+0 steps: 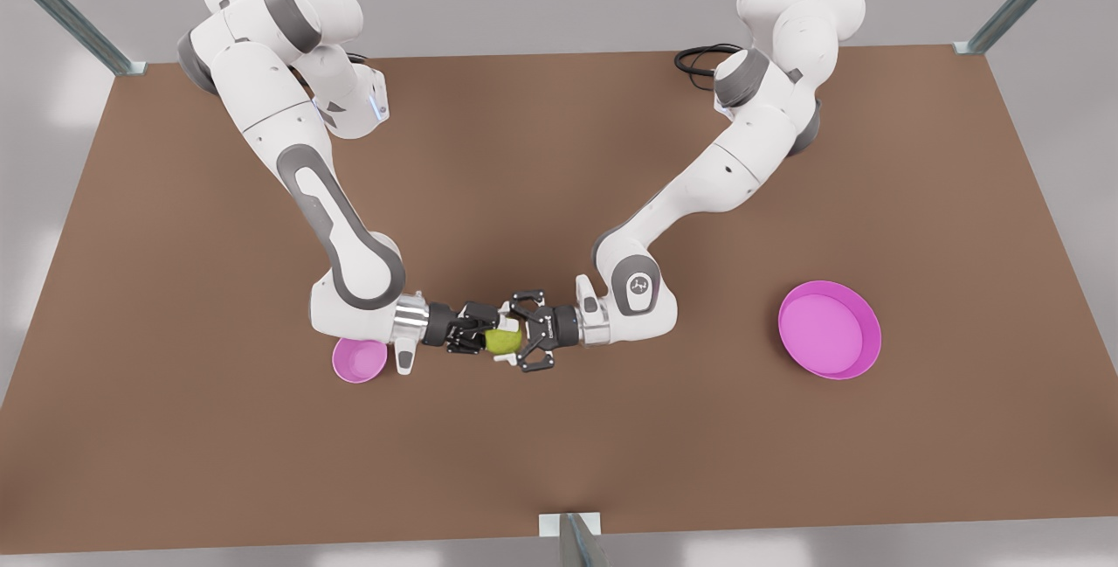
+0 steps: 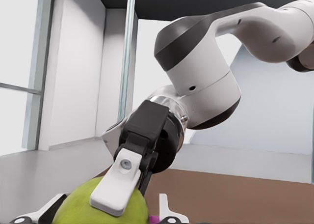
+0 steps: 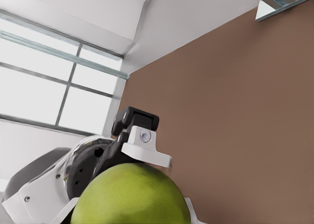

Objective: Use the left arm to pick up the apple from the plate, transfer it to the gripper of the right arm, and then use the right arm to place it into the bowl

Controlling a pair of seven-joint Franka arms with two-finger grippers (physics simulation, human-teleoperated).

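Observation:
The yellow-green apple (image 1: pixel 503 342) hangs above the table's middle, between two grippers that meet head-on. My right gripper (image 1: pixel 486 338), on the arm at the front view's left, is shut on it; one of its white pads (image 2: pixel 114 192) presses the apple (image 2: pixel 98 209). My left gripper (image 1: pixel 507 335) comes from the front view's right. Its fingers stand open around the apple with small gaps, one fingertip (image 3: pixel 146 153) just off the fruit (image 3: pixel 130 197). The pink plate (image 1: pixel 860 322) lies at the front view's right. The small pink bowl (image 1: pixel 354 364) sits under the right arm's wrist.
A black cable (image 1: pixel 699 60) coils by the left arm's base at the table's far edge. Metal frame posts (image 1: pixel 572 541) stand at the table's near edge and far corners. Brown tabletop (image 1: pixel 559 462) stretches in front of the grippers.

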